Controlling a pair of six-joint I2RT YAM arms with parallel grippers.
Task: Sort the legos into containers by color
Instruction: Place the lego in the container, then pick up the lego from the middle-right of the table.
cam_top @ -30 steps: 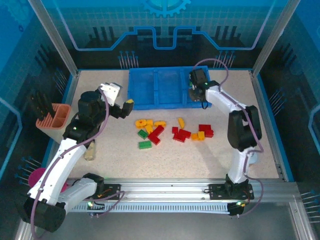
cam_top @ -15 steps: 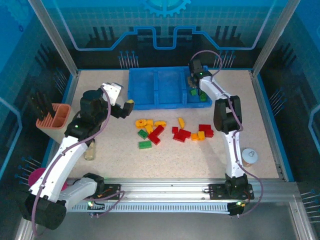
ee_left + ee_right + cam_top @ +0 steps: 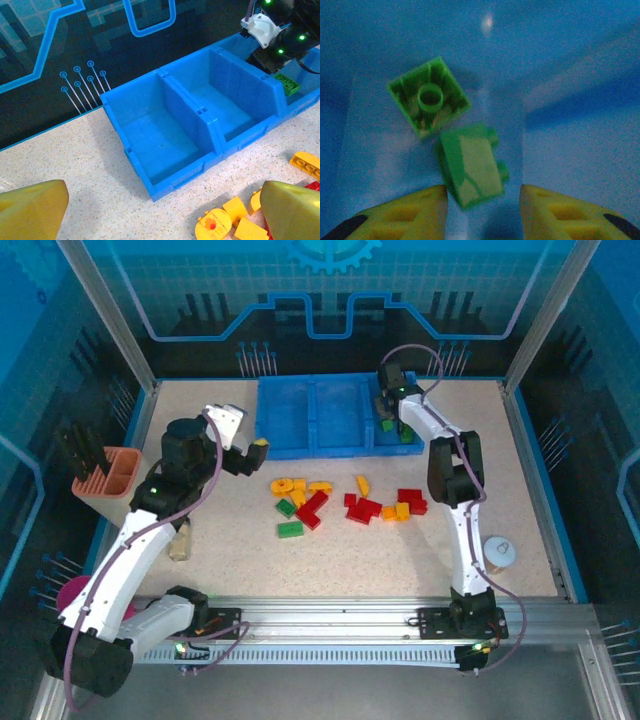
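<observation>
Since right arm dipped lower a second ago, I see right fingers (image 3: 555, 212) low inside right compartment of blue tray (image 3: 310, 448), parted, released. Green legos (image 3: 470, 165) lie on its floor, one between fingertips. Left fingers (image 3: 30, 210) spread wide, empty, unchanged, beside tray. Loose legos (image 3: 330, 502) sit mid-surface (image 3: 330, 560).
</observation>
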